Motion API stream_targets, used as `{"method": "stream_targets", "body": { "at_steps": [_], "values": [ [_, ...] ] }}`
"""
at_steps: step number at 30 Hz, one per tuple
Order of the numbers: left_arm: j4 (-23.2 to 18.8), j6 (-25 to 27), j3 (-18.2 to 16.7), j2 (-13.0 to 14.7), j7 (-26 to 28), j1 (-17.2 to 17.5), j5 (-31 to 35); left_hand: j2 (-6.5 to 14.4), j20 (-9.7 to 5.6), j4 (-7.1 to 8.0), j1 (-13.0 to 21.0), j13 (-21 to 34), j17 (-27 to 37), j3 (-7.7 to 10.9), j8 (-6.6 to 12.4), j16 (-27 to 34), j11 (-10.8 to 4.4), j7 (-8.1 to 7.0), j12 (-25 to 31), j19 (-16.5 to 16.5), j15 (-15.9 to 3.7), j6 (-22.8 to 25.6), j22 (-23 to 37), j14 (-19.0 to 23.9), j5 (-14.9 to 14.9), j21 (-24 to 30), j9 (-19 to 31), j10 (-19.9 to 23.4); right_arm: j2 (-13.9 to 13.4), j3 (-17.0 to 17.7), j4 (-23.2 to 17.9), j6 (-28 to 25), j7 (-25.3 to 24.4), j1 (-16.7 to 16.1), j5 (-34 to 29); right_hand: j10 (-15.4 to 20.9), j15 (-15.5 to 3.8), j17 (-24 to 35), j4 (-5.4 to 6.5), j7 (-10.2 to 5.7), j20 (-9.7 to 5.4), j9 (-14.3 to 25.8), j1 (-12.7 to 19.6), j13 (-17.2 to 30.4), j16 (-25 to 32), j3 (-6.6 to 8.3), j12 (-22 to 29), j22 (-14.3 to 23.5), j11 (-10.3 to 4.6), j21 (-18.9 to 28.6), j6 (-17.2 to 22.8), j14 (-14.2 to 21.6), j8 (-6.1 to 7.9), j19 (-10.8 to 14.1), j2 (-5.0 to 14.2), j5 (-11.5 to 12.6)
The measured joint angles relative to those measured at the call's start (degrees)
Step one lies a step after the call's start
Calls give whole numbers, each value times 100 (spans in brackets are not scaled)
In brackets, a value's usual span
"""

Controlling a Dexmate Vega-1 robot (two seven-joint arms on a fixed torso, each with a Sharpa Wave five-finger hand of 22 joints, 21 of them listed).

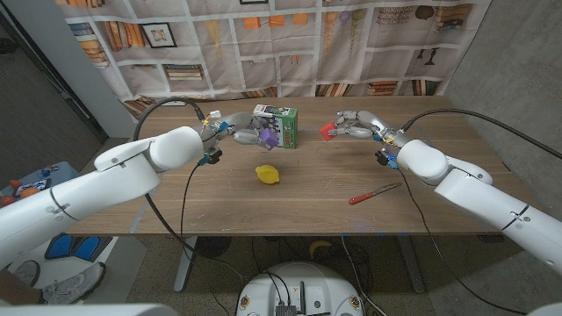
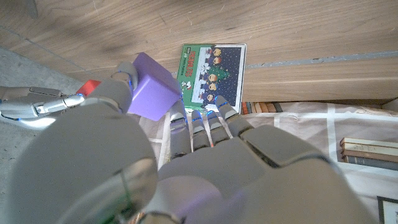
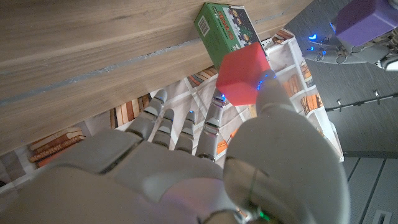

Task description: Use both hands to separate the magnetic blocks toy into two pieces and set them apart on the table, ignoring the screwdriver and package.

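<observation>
The wooden bench [image 1: 290, 189] carried everything, with a bookshelf-printed cloth [image 1: 290, 44] hanging behind its far edge. Taking the green box [image 1: 277, 125] near the back middle of the bench as the landmark, the left arm [image 1: 105, 180] reached in toward the box's left side and the right arm [image 1: 465, 180] reached toward its right side, well apart from it.

The left robot hand [image 1: 235, 133] was just left of the box and gripped the purple block [image 1: 268, 137], which sat right against the box's front left corner as the head view showed it; whether the block touched the box I could not tell. In the left wrist view the purple block [image 2: 151, 87] was pinched between the thumb and the fingers [image 2: 205, 127], with the box's picture-covered face [image 2: 211, 74] just beyond it.

The right robot hand [image 1: 356, 127] was to the right of the box and gripped the red block [image 1: 328, 130], held clear of the box with a gap between them. In the right wrist view the red block [image 3: 244, 76] sat on the thumb tip, with the green box [image 3: 227, 28] beyond it and the purple block [image 3: 367, 18] farther off.

The two blocks were apart, one on each side of the box.

A yellow lemon [image 1: 268, 175] lay on the bench in front of the box, nearer the robot. A red-handled screwdriver [image 1: 373, 194] lay in front and to the right of the box.
</observation>
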Motion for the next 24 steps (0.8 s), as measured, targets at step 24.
{"method": "stream_targets", "body": {
  "at_steps": [24],
  "values": [
    [-320, 780, 0, 642, -418, -15, 648, 8, 62, 13, 97, -1, -1, -77, -12, -28, -50, 0, 0, 0, 21, 0, -1, -22, 12, -22, 10, -11, -140, -642, -115, -763, 564, 691, -1346, 41, -40, 30, 8, -1, -34, 0, 0, 0, 0, -39, 0, 0, -41, 0, -1, 40, 0, 77, 0, 4]
  ]
}}
